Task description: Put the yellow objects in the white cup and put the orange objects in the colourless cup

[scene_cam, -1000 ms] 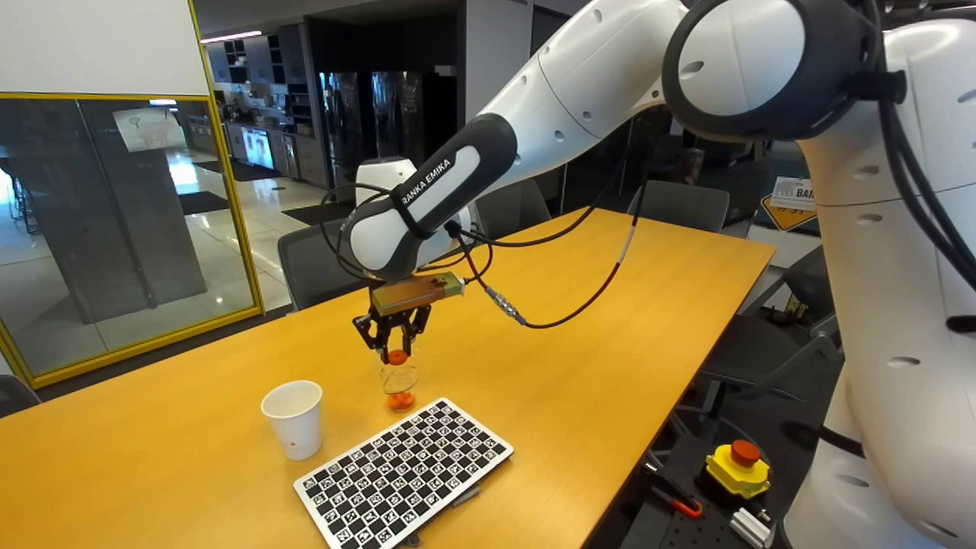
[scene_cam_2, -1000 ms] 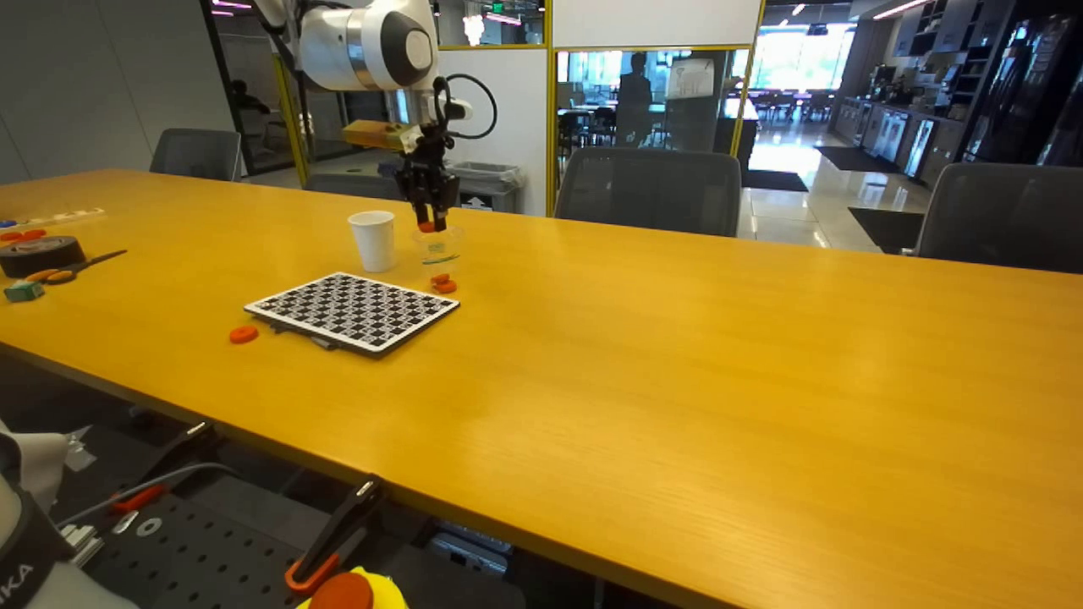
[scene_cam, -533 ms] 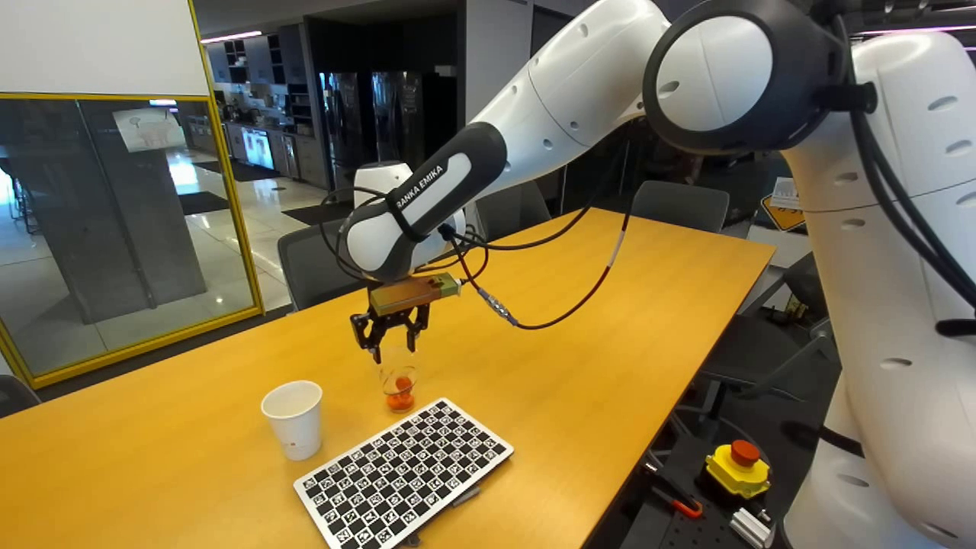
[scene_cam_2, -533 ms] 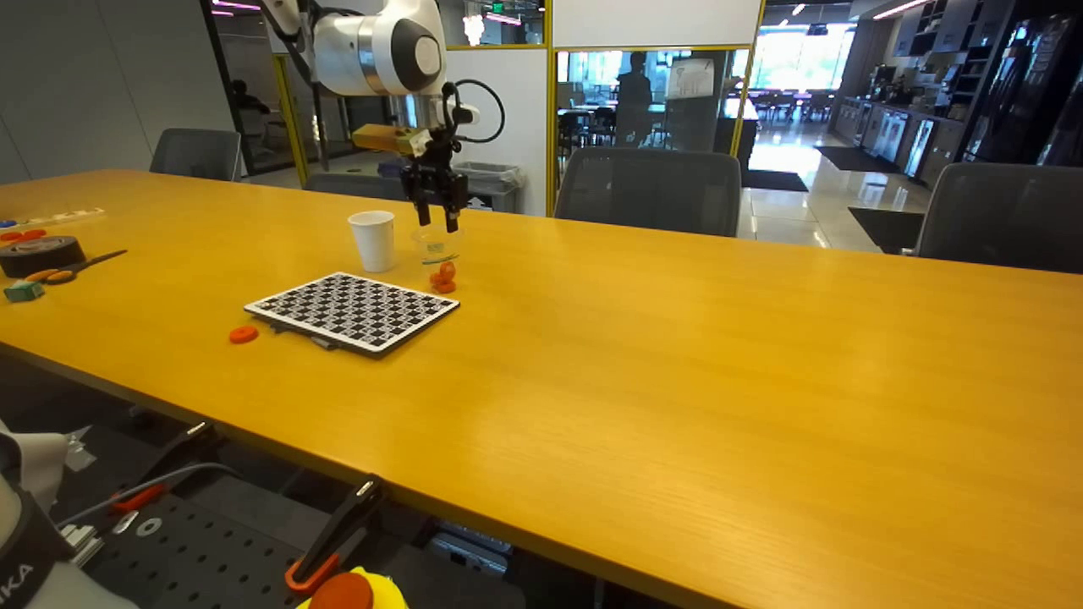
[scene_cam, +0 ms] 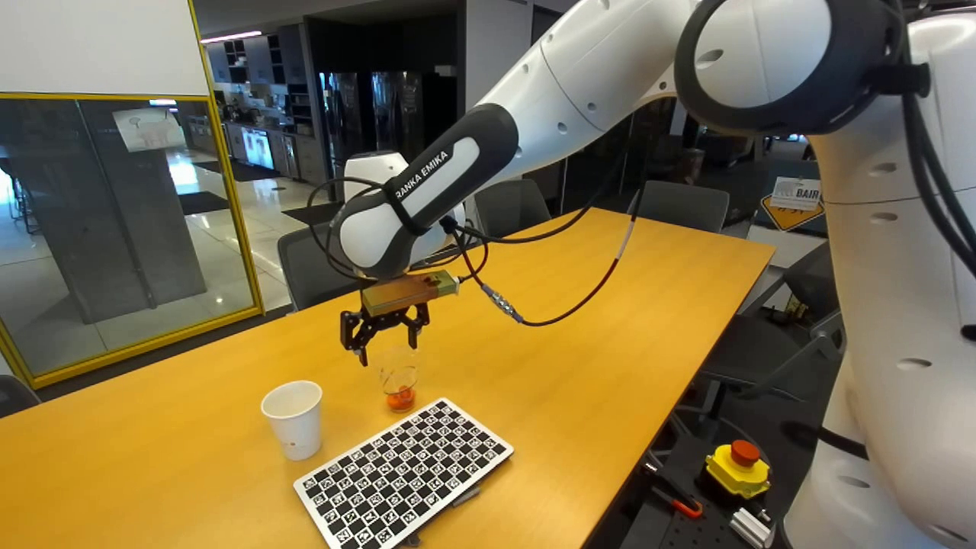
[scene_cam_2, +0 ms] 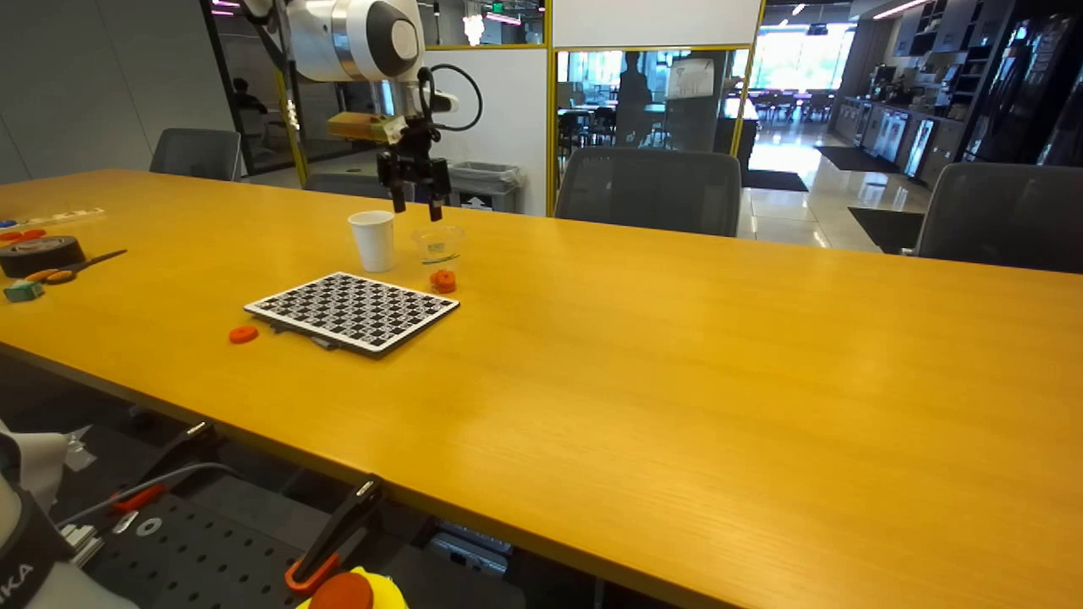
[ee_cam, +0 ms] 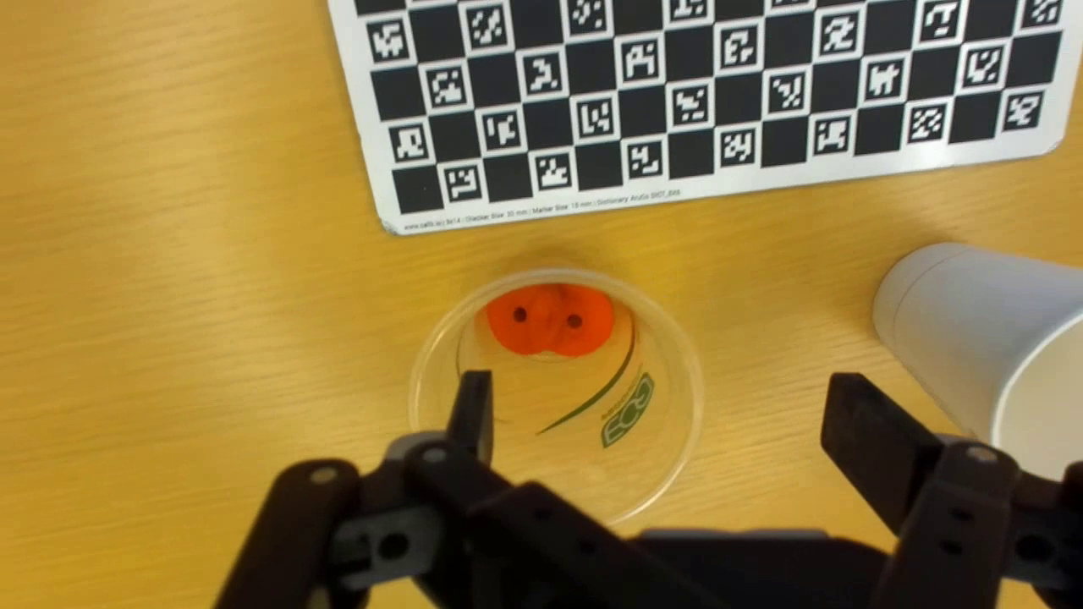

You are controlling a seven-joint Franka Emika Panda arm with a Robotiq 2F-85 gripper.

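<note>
Nearest the wrist camera we log the gripper [ee_cam: 660, 414], jaws spread wide. From there, one finger overlaps the mouth of the clear plastic cup [ee_cam: 584, 465]; the other shows near the white paper cup [ee_cam: 973, 313]. In both exterior views we find the fingertips higher than the clear plastic cup's rim.

The clear plastic cup stands upright on the wooden surface [scene_cam: 610, 305] and bears a green printed mark. At its bottom we count at least two orange discs [ee_cam: 585, 334], each with a dark spot. The white paper cup stands upright too, apart from it; its floor is hidden, so we cannot tell what it holds.

Near both cups lies an ArUco calibration board [ee_cam: 634, 110]. In an exterior view we note a loose orange disc [scene_cam_2: 244, 335] beside the board. Well apart lie a green block [scene_cam_2: 24, 291], scissors [scene_cam_2: 80, 267], a roll of black tape [scene_cam_2: 42, 255] and two orange-red pieces [scene_cam_2: 34, 234]. Beyond the surface we see a mesh-backed chair [scene_cam_2: 650, 190].
</note>
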